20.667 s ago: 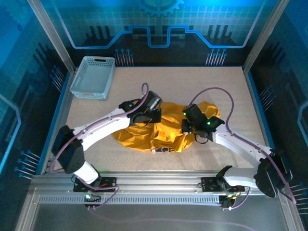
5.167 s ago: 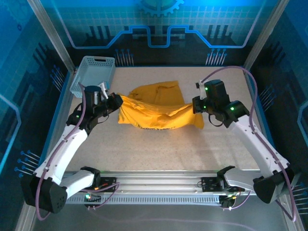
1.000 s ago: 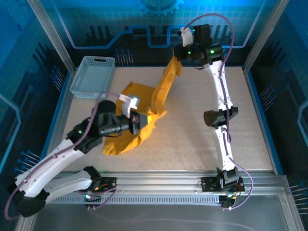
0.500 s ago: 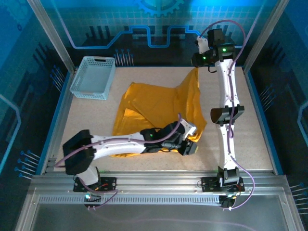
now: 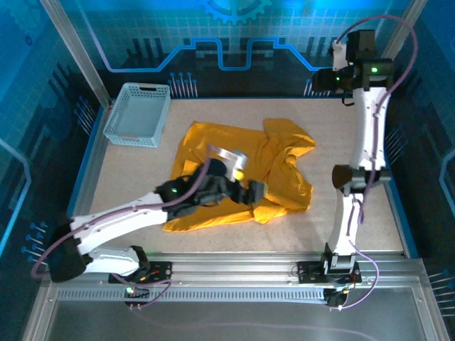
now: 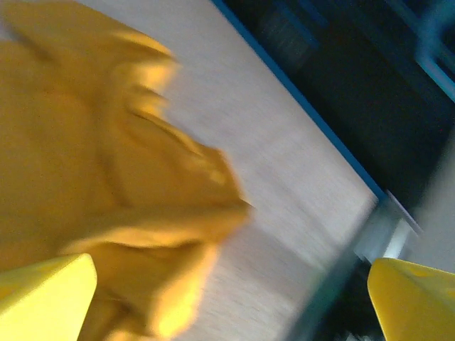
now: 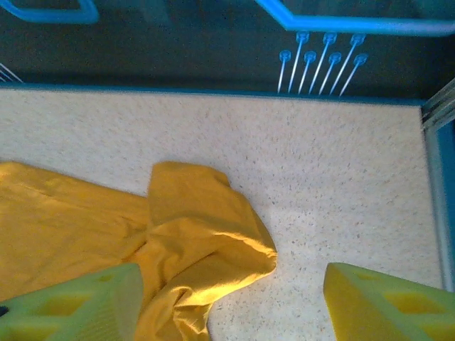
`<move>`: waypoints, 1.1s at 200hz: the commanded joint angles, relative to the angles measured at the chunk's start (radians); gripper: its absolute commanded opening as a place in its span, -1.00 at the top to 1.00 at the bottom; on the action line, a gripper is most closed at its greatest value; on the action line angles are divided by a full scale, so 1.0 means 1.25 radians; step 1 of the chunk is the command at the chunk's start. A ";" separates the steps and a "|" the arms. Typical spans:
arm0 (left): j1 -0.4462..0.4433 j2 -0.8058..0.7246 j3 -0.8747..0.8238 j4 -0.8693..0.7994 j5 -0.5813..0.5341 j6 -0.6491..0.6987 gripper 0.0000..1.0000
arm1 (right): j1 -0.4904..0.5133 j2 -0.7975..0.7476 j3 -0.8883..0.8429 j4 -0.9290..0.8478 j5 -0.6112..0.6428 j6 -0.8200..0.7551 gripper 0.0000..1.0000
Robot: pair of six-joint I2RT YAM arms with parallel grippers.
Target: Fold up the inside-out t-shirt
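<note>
The inside-out t-shirt (image 5: 213, 145) lies rumpled and partly spread in the middle of the table, plain mustard side up. My left gripper (image 5: 252, 193) hovers well above its near right part. In the blurred left wrist view its yellow fingers (image 6: 44, 297) stand far apart and open, with the t-shirt (image 6: 92, 163) at the left and nothing between them. My right gripper (image 5: 321, 82) hangs high at the back right, clear of the cloth. It is open in the right wrist view (image 7: 227, 302), with a free corner of the t-shirt (image 7: 195, 238) on the table well below.
A light grey lattice basket (image 5: 137, 114) stands at the back left corner. Bare speckled tabletop (image 5: 348, 142) lies right of the shirt, ending at a blue rim and the dark back wall (image 7: 213, 50). The right arm's elbow (image 5: 359, 176) rises over the table's right side.
Both grippers have opened and let go of the t-shirt, which dropped from hanging onto the table. The right gripper moved right, farther from the cloth. The left gripper drew back to the left.
</note>
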 commanded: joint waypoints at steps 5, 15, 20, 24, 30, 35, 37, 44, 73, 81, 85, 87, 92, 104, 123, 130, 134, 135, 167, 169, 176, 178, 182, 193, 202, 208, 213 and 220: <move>0.145 -0.074 -0.065 -0.204 -0.145 -0.078 -0.98 | 0.022 -0.320 -0.390 0.195 0.037 0.009 -0.56; 0.209 -0.101 -0.089 -0.248 -0.157 -0.103 -0.97 | 0.012 -0.453 -0.592 0.314 0.016 0.024 -0.65; 0.242 -0.113 -0.106 -0.264 -0.155 -0.113 -0.97 | 0.008 -0.508 -0.678 0.357 0.003 0.035 -0.67; 0.266 -0.121 -0.117 -0.275 -0.154 -0.119 -0.97 | 0.006 -0.546 -0.737 0.384 -0.007 0.047 -0.67; 0.301 -0.130 -0.134 -0.289 -0.154 -0.127 -0.97 | 0.005 -0.598 -0.808 0.413 -0.020 0.068 -0.67; 0.330 -0.130 -0.146 -0.301 -0.149 -0.133 -0.97 | 0.004 -0.632 -0.868 0.433 -0.029 0.091 -0.67; 0.341 -0.130 -0.150 -0.307 -0.147 -0.136 -0.97 | 0.004 -0.642 -0.888 0.440 -0.032 0.104 -0.67; 0.377 -0.126 -0.159 -0.324 -0.139 -0.147 -0.97 | 0.007 -0.679 -0.959 0.460 -0.044 0.140 -0.67; 0.450 -0.093 -0.200 -0.379 -0.121 -0.186 -0.95 | 0.021 -0.775 -1.233 0.489 -0.030 0.245 -0.66; 0.451 -0.092 -0.218 -0.380 -0.109 -0.194 -0.94 | 0.018 -0.786 -1.300 0.480 -0.006 0.264 -0.66; 0.453 -0.092 -0.229 -0.380 -0.103 -0.200 -0.92 | 0.016 -0.790 -1.335 0.481 -0.003 0.270 -0.66; 0.454 -0.092 -0.234 -0.379 -0.100 -0.202 -0.91 | 0.016 -0.793 -1.354 0.481 -0.002 0.272 -0.66; 0.453 -0.092 -0.247 -0.378 -0.092 -0.206 -0.88 | 0.012 -0.799 -1.395 0.483 0.001 0.281 -0.66; 0.453 -0.086 -0.275 -0.379 -0.089 -0.221 -0.86 | 0.000 -0.809 -1.482 0.492 -0.004 0.297 -0.65; 0.453 -0.061 -0.311 -0.358 -0.070 -0.241 -0.79 | -0.008 -0.814 -1.587 0.521 -0.037 0.321 -0.63; 0.454 -0.050 -0.320 -0.345 -0.058 -0.249 -0.78 | -0.008 -0.808 -1.610 0.527 -0.041 0.332 -0.63; 0.454 -0.042 -0.328 -0.336 -0.051 -0.252 -0.78 | -0.008 -0.803 -1.620 0.535 -0.045 0.335 -0.63; 0.454 -0.039 -0.330 -0.335 -0.050 -0.254 -0.78 | -0.008 -0.801 -1.623 0.537 -0.047 0.336 -0.63; 0.454 0.006 -0.355 -0.297 -0.046 -0.274 -0.66 | -0.014 -0.723 -1.675 0.606 -0.076 0.362 -0.54; 0.454 0.007 -0.356 -0.294 -0.046 -0.274 -0.64 | -0.016 -0.716 -1.676 0.612 -0.078 0.363 -0.52; 0.455 0.012 -0.359 -0.288 -0.048 -0.276 -0.60 | -0.022 -0.695 -1.680 0.630 -0.096 0.363 -0.45; 0.454 0.013 -0.360 -0.285 -0.048 -0.276 -0.59 | -0.022 -0.690 -1.681 0.637 -0.103 0.362 -0.42; 0.454 0.016 -0.361 -0.282 -0.049 -0.277 -0.57 | -0.023 -0.677 -1.682 0.649 -0.112 0.362 -0.38; 0.455 0.023 -0.365 -0.270 -0.051 -0.278 -0.51 | -0.024 -0.644 -1.679 0.674 -0.118 0.365 -0.29; 0.456 0.032 -0.365 -0.265 -0.055 -0.281 -0.45 | -0.026 -0.616 -1.671 0.685 -0.111 0.367 -0.24; 0.458 0.037 -0.367 -0.257 -0.052 -0.281 -0.41 | -0.027 -0.600 -1.666 0.693 -0.111 0.366 -0.19; 0.461 0.043 -0.368 -0.253 -0.049 -0.282 -0.38 | -0.027 -0.589 -1.661 0.697 -0.109 0.366 -0.16; 0.463 0.049 -0.367 -0.252 -0.047 -0.285 -0.34 | -0.029 -0.573 -1.654 0.700 -0.107 0.370 -0.12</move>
